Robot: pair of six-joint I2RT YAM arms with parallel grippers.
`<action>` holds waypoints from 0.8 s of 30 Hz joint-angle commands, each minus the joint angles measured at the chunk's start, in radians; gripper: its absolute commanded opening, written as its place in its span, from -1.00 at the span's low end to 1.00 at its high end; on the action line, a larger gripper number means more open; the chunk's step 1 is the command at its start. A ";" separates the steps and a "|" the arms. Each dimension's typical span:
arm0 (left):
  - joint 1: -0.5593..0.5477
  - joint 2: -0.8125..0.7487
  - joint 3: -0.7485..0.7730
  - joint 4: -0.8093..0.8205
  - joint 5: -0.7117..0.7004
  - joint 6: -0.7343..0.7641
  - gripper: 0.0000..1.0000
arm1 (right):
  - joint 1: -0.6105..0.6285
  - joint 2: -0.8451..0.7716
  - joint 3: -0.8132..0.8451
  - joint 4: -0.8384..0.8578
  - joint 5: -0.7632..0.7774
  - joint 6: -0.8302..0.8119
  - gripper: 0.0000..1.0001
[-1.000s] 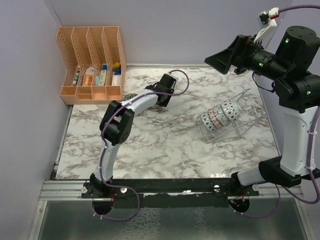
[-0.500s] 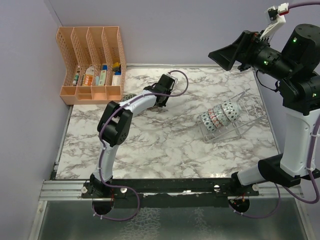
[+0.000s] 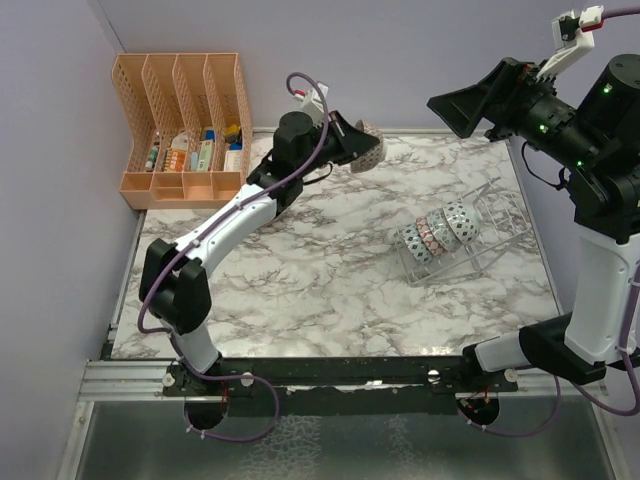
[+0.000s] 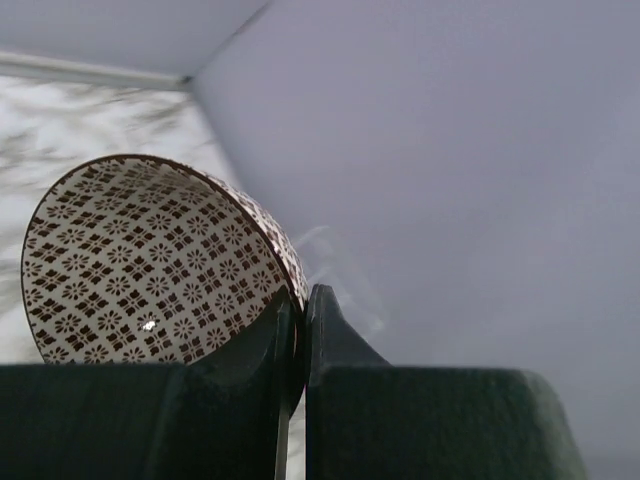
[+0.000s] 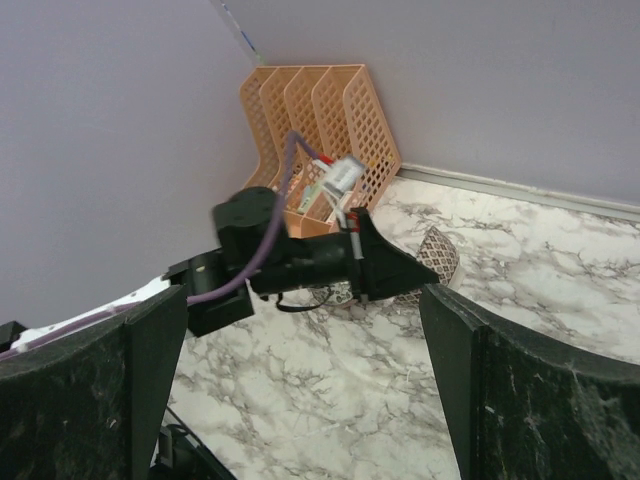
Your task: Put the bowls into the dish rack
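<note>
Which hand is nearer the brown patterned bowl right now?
Left. The left hand is shut on the rim of the brown bowl. The right hand is open, well apart from it, raised off to the bowl's right.

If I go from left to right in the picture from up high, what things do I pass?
Peach organizer → brown patterned bowl pinched in the left claw → bowls standing in the clear dish rack.

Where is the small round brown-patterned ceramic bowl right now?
Top view: the bowl hangs pinched in the left gripper above the marble table's back edge, right of the peach plastic organizer.
</note>
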 commanded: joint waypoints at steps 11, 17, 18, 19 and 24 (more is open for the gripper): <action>-0.217 0.221 -0.003 0.994 0.041 -1.035 -1.00 | -0.007 -0.066 -0.086 0.051 0.046 0.034 0.99; -0.284 0.286 0.021 1.006 -0.014 -1.117 -1.00 | -0.007 -0.087 -0.086 0.024 0.070 0.028 0.99; -0.292 0.294 0.023 1.009 -0.035 -1.126 -1.00 | -0.007 -0.090 -0.088 0.021 0.072 0.028 0.99; -0.299 0.303 0.026 1.011 -0.049 -1.135 -1.00 | -0.007 -0.093 -0.091 0.018 0.073 0.025 0.99; -0.331 0.367 0.072 1.017 -0.104 -1.183 -1.00 | -0.007 -0.101 -0.105 0.014 0.072 0.020 0.99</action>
